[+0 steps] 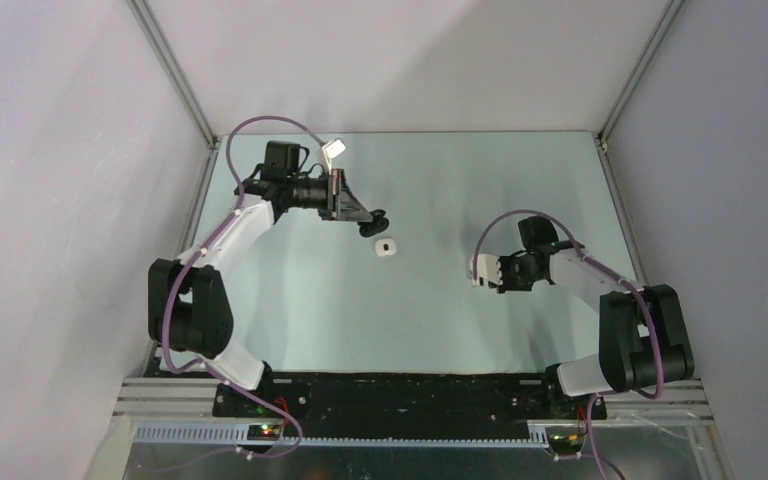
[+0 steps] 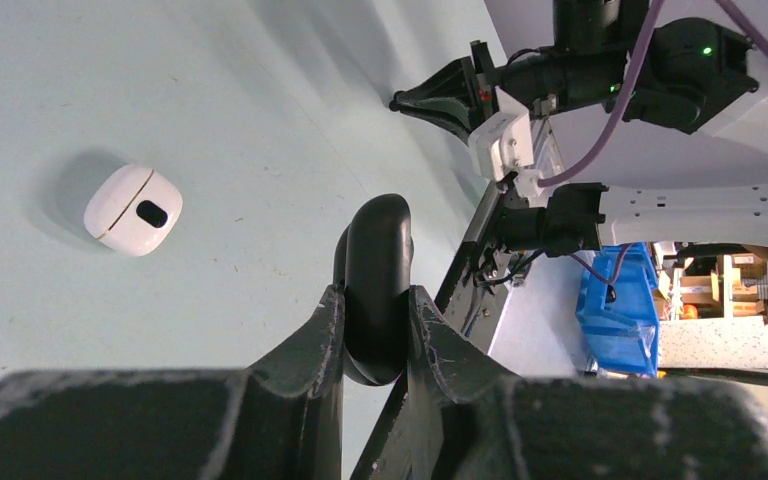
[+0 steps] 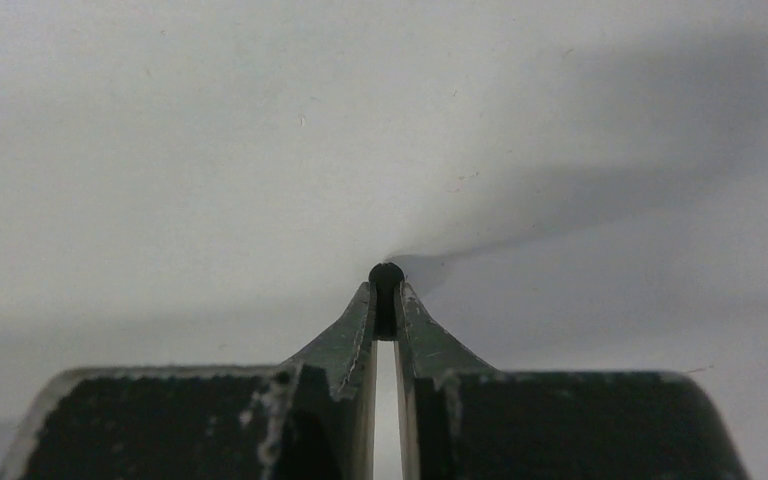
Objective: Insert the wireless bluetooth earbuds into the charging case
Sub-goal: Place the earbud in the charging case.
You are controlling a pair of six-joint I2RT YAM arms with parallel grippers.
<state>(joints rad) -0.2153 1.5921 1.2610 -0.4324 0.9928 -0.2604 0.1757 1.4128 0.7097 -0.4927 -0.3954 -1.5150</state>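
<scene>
My left gripper [image 2: 375,305] is shut on a black pebble-like charging case [image 2: 380,240] and holds it edge-on above the table; in the top view the gripper [image 1: 376,220] is at centre left. A white charging case [image 2: 132,210] with a dark oval mark lies shut on the table just below it, and also shows in the top view [image 1: 385,247]. My right gripper [image 3: 386,292] is shut on a tiny black earbud [image 3: 386,272], which peeps out past the fingertips. In the top view the right gripper [image 1: 477,271] hangs right of the white case. No white earbuds are in view.
Pale green table [image 1: 430,320] enclosed by grey walls on three sides. The right arm [image 2: 600,70] shows at the top of the left wrist view. A blue bin [image 2: 620,310] stands beyond the table's near edge.
</scene>
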